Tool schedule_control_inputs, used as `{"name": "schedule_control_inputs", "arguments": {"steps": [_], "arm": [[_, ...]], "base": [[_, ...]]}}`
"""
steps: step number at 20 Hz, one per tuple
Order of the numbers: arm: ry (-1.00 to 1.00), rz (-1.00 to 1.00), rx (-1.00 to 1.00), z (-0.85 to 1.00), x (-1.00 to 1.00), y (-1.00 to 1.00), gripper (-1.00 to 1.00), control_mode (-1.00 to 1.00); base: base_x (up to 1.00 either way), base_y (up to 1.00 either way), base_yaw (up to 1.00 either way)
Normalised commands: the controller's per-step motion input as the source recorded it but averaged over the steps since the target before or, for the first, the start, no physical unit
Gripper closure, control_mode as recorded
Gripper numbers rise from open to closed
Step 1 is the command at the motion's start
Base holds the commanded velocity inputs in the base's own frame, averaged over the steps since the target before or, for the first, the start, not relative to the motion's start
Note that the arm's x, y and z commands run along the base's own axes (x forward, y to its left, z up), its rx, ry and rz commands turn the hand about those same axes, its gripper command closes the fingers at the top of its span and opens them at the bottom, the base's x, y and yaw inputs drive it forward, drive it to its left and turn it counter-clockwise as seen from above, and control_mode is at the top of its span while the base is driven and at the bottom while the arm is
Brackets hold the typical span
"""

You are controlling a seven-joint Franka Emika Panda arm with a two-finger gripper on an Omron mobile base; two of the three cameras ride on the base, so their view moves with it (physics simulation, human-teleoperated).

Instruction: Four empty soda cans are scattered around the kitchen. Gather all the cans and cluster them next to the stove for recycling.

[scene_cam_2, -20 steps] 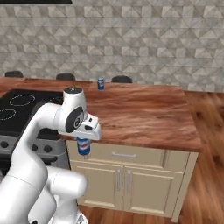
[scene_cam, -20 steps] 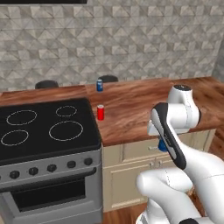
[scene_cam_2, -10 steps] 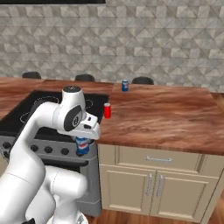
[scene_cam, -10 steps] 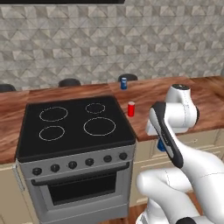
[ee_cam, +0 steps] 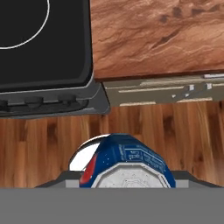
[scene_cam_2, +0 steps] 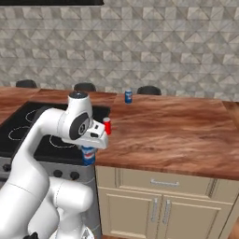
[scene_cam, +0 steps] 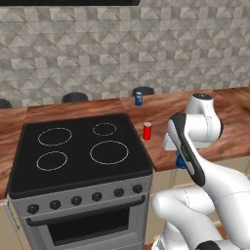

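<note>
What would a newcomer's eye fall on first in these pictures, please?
Probably the white arm, whose pincer carries a blue can out in front of the counter edge, beside the stove. Next, a red can stands on the wood counter just right of the cooktop, with another blue can near the tiled wall.

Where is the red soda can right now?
The red can stands upright on the wood countertop just right of the stove, nearer than the blue can by the wall.

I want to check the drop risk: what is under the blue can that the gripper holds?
Under the held blue can the hand view shows wood floor, in front of the stove and the counter edge. The floor directly beneath the can is covered by it.
</note>
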Motion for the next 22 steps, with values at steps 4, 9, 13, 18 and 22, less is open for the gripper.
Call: {"name": "schedule_control_inputs", "arguments": {"steps": [4,9,13,18,22], "arm": [[0.00,0.00,0.00,0.00,0.00,0.00,1.00,1.00],[0.00,0.00,0.00,0.00,0.00,0.00,1.00,1.00],[0.00,0.00,0.00,0.00,0.00,0.00,1.00,1.00],[0.00,0.00,0.00,0.00,0.00,0.00,1.00,1.00],[0.00,0.00,0.00,0.00,0.00,0.00,1.00,1.00]], "base": [[0.27,0.01,0.00],[0.34,0.10,0.00],[0.45,0.10,0.00],[0.45,0.10,0.00],[0.46,0.03,0.00]]}}
